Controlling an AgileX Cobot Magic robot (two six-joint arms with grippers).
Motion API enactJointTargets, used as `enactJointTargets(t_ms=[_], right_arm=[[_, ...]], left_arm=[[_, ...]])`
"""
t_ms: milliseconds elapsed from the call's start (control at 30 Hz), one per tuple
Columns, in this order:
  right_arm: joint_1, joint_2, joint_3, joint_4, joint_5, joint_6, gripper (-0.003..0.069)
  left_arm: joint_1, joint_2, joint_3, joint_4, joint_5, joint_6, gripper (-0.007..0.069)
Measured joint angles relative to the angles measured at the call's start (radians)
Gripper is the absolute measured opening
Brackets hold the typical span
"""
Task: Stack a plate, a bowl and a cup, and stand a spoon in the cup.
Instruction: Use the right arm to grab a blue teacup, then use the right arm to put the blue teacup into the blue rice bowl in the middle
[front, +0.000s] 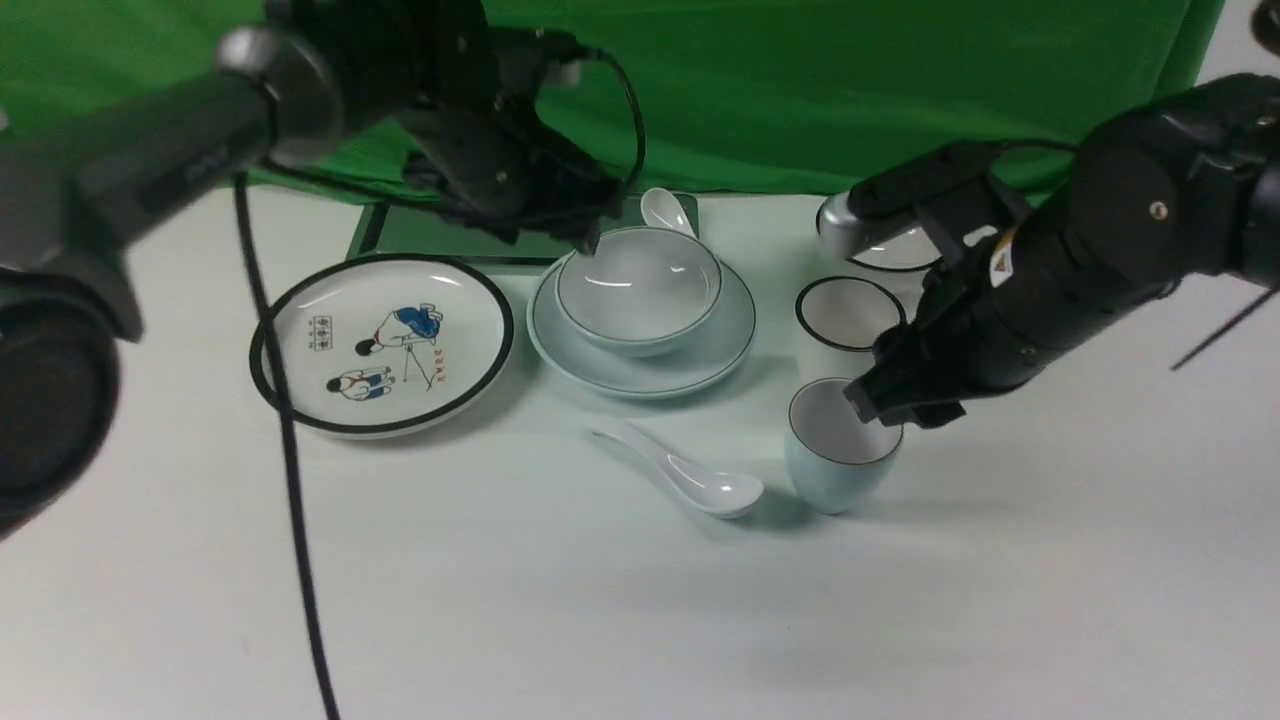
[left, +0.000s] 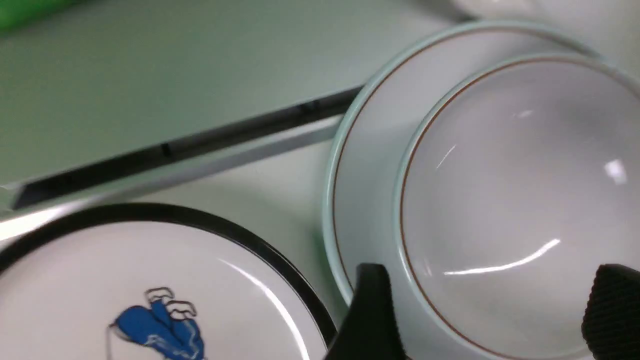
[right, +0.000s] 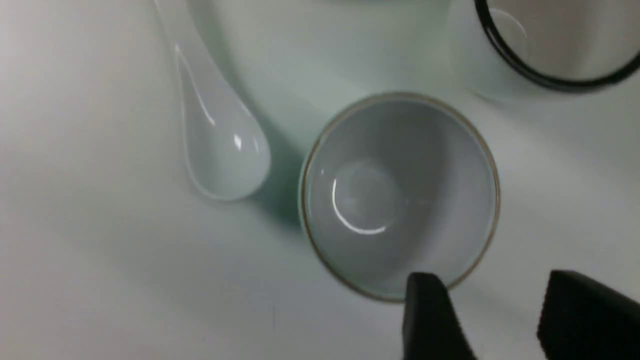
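The pale blue-green bowl (front: 640, 285) sits inside the matching plate (front: 700, 350) at the table's middle. My left gripper (front: 590, 245) hovers open at the bowl's far-left rim. In the left wrist view one finger stands over the plate (left: 370, 165) and the other over the bowl (left: 520, 200), with the left gripper (left: 492, 280) holding nothing. The cup (front: 838, 450) stands upright to the front right, with the white spoon (front: 690, 475) lying beside it. My right gripper (front: 880, 410) is open over the cup's right rim. In the right wrist view, one finger of the right gripper (right: 495, 282) overlaps the rim of the cup (right: 400, 195); the spoon (right: 220, 145) lies apart.
A white cartoon plate (front: 385, 340) with a black rim lies to the left. A black-rimmed white cup (front: 850, 312) and bowl (front: 900, 250) stand behind the right arm. A second spoon (front: 665, 210) and a dark tray (front: 440, 235) lie at the back. A black cable (front: 290, 450) crosses the left.
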Motion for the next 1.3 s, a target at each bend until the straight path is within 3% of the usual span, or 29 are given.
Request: enactJointTargets(t_ms=[133, 233, 267, 367, 400, 467, 567, 700, 833, 1033, 1300], right_arm=[[-0.007, 0.085, -0.044, 0.000, -0.003, 0.000, 0.0376], [-0.018, 0.157, -0.056, -0.001, -0.026, 0.003, 0.0289], [-0.019, 0.160, -0.057, -0.001, -0.029, 0.003, 0.0281], [-0.021, 0.176, -0.060, 0.000, -0.045, -0.029, 0.0098], [-0.021, 0.176, -0.061, 0.000, -0.042, -0.032, 0.0085], [-0.021, 0.171, -0.084, 0.006, 0.010, -0.063, 0.0078], [-0.020, 0.169, -0.162, 0.009, 0.123, -0.112, 0.0078], [-0.019, 0.190, -0.359, 0.118, 0.205, -0.232, 0.0078], [-0.002, 0.292, -0.565, 0.179, 0.236, -0.270, 0.0078], [0.017, 0.641, -1.087, 0.091, 0.329, -0.180, 0.0078], [0.017, 0.725, -1.202, 0.080, 0.273, -0.117, 0.0078]], left_arm=[[0.000, -0.183, 0.027, 0.000, 0.017, 0.030, 0.0451], [0.000, -0.393, 0.113, -0.003, -0.001, 0.054, 0.0319], [0.000, -0.416, 0.127, -0.003, -0.005, 0.054, 0.0310], [0.002, -0.614, 0.282, 0.000, -0.048, 0.056, 0.0148], [0.003, -0.625, 0.291, 0.002, -0.052, 0.056, 0.0139], [0.016, -0.744, 0.411, 0.025, -0.054, 0.056, 0.0039], [0.038, -0.874, 0.558, 0.072, -0.015, 0.056, -0.0023], [0.082, -1.020, 0.739, 0.121, 0.047, 0.056, -0.0038], [0.095, -1.158, 0.895, 0.134, 0.029, 0.068, -0.0038], [0.098, -1.368, 1.095, 0.184, -0.071, 0.119, -0.0036], [0.099, -1.390, 1.155, 0.204, -0.189, 0.122, -0.0036]])
